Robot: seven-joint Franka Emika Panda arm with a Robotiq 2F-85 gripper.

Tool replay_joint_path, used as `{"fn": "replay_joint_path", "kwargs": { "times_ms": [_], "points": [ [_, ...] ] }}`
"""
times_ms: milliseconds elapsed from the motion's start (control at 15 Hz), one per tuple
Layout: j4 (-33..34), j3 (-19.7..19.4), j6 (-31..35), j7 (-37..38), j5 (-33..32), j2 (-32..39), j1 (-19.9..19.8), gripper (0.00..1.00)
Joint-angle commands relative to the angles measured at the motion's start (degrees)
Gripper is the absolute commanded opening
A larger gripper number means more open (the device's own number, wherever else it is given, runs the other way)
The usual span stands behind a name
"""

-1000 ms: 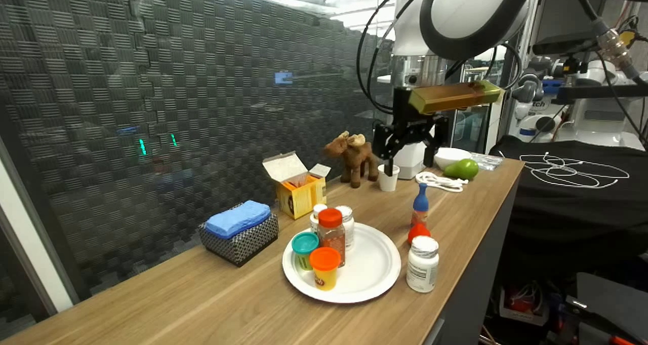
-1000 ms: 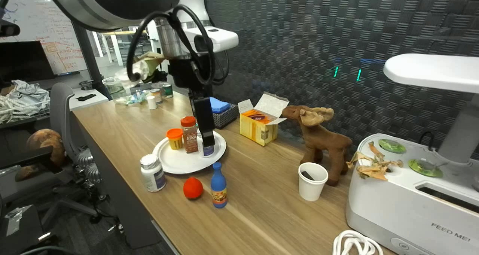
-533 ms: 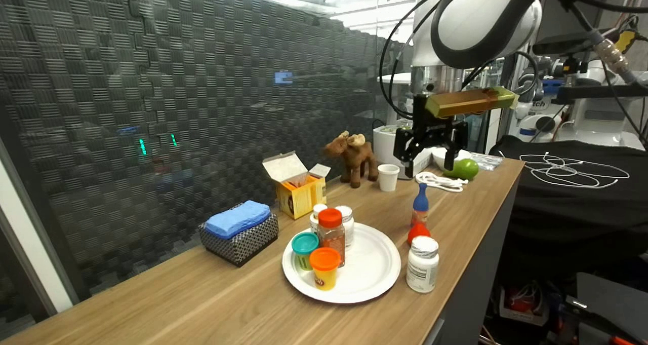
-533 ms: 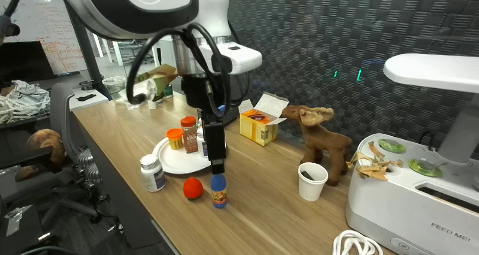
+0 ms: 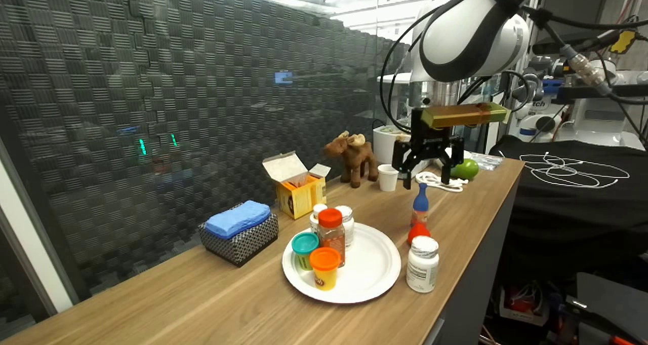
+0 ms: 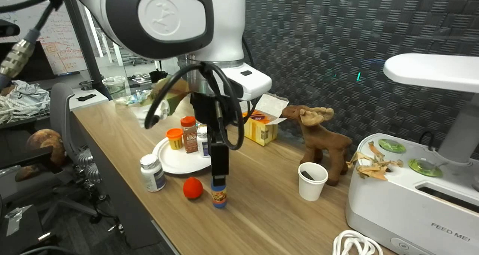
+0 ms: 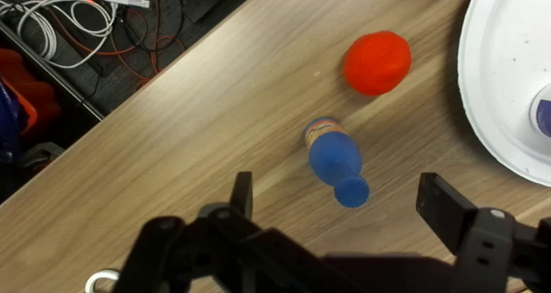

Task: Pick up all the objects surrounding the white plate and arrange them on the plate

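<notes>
Your gripper hangs over the counter, fingers spread wide, nothing held. In the wrist view you have the blue bottle in the gap between the fingers, clear of both. It stands upright on the counter, outside the white plate. Also off the plate: in an exterior view, a round red thing lies between the bottle and a white jar, apart from each. The jar stands upright just beside the rim. On the plate you have, bunched together, an orange-lidded tub, a green-lidded tub, a red-capped jar and a white bottle, all upright. A second white bottle shows behind the red-capped jar, partly hidden. By the wall: an open yellow carton and a toy moose.
</notes>
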Motion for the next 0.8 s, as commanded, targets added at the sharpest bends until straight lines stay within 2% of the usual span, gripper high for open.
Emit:
{"fn": "replay_joint_path", "kwargs": {
  "times_ms": [0,133,533,600,733],
  "points": [
    [2.12,-0.16,0.4,-2.6,2.97,1.51,0.1,0.66],
    [2.65,-0.22,0.22,-2.24,2.64,1.92,0.31,0.49],
    [3.01,-0.62,-0.94,1.57,0.35,1.81,0.8,0.05],
    [2.95,-0.63,-1.16,2.22,-0.11,1.63,0.9,0.03],
    [2.99,-0.59,-2.05,4.13,-1.01,1.23,1.2,0.07]
  ]
}}
